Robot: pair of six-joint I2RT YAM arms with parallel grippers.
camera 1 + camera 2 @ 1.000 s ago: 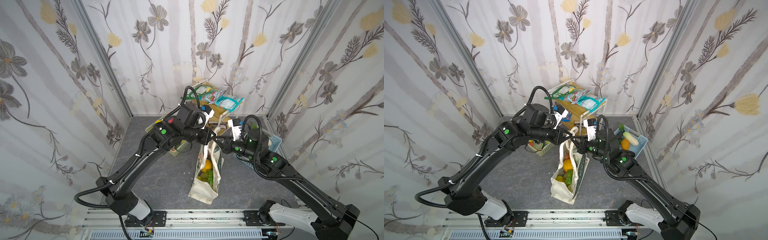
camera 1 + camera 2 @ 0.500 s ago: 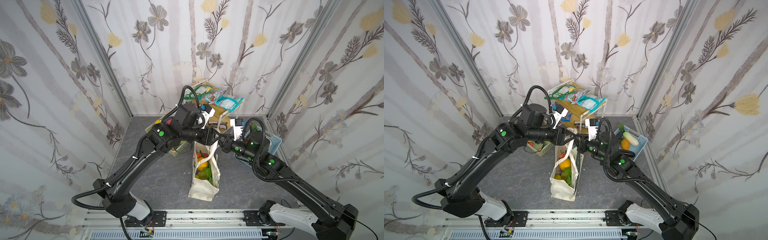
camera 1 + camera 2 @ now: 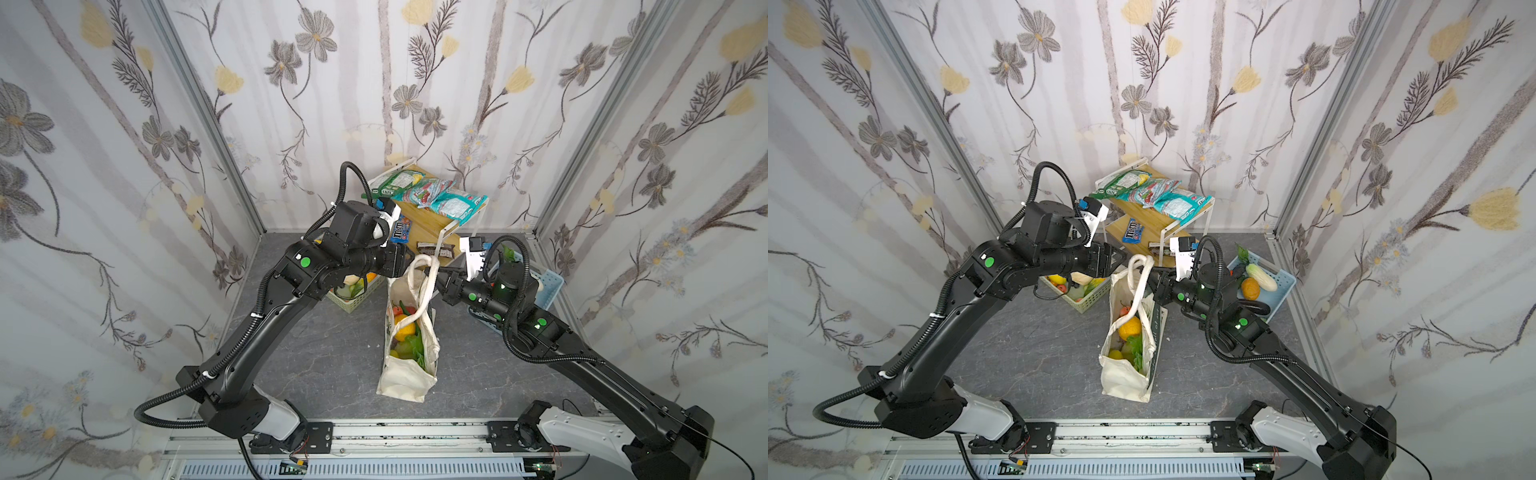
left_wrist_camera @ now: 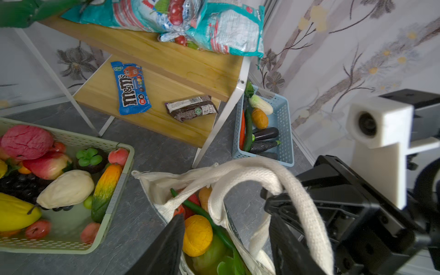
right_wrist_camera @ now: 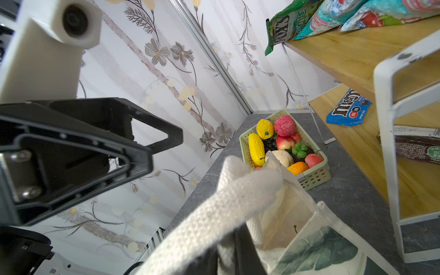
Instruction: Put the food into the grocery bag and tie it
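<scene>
Evidently you were tying: your right pincer (image 3: pixel 439 277) nipped a handle (image 3: pixel 423 259) on the bag (image 3: pixel 405 380), your left pincer (image 4: pixel 225 212) gaped just beside it; next probably called for closing there.

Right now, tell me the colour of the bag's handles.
The handles are cream white, clearest in left wrist view.

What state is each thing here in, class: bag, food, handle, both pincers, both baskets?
grocery bag, standing, mouth open, untied.
food, inside the bag.
rope handle, raised above the bag, gripped.
left pincer, open, beside the handle.
right pincer, shut on the rope handle.
green basket, full.
blue basket, partly filled.
</scene>
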